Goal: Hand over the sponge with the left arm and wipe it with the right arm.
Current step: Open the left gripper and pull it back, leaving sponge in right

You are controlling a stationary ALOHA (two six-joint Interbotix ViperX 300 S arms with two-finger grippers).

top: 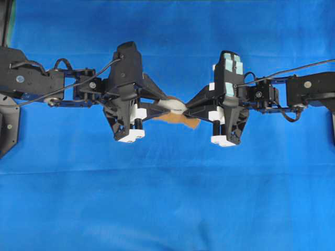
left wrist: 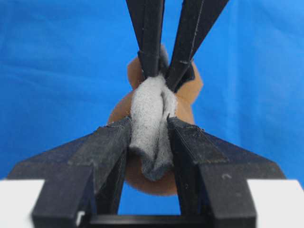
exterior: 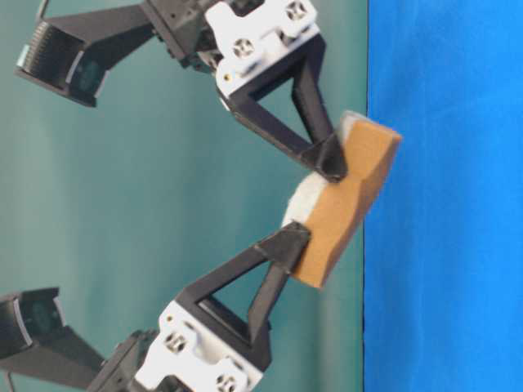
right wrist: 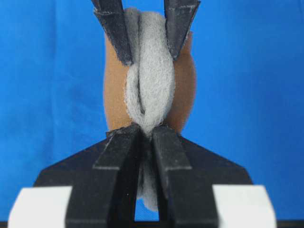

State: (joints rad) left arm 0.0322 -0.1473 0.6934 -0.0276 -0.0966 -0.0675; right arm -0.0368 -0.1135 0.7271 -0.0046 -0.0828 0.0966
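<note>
The sponge [top: 178,111] hangs in the air above the middle of the blue table [top: 167,198], touching nothing but the two sets of fingers that pinch it from opposite ends. In the table-level view the sponge [exterior: 347,204] shows its tan-orange layer turned toward the table and its grey-white layer facing away from it, with the block bent slightly between the two grips. The left gripper [top: 163,107] comes in from the left edge of the table and has its fingers closed most of the way on the sponge's left end; in the left wrist view the grey-white layer of the sponge [left wrist: 152,128] is squeezed into a fold between those fingers [left wrist: 114,142], which stand a little apart with the soft material filling the gap. The right gripper [top: 192,107] reaches in from the right edge and clamps the other end; in the right wrist view its fingers [right wrist: 168,147] are nearly together, pressing the sponge [right wrist: 149,85] thin, so that the grey layer bulges out ahead of them with the tan layer spreading to either side. The left arm [top: 125,73], with its plain black housing, and the right arm [top: 230,73], with pale teal patches on its housing, lie roughly in line with each other across the table, fingertips facing and close together at the sponge.
</note>
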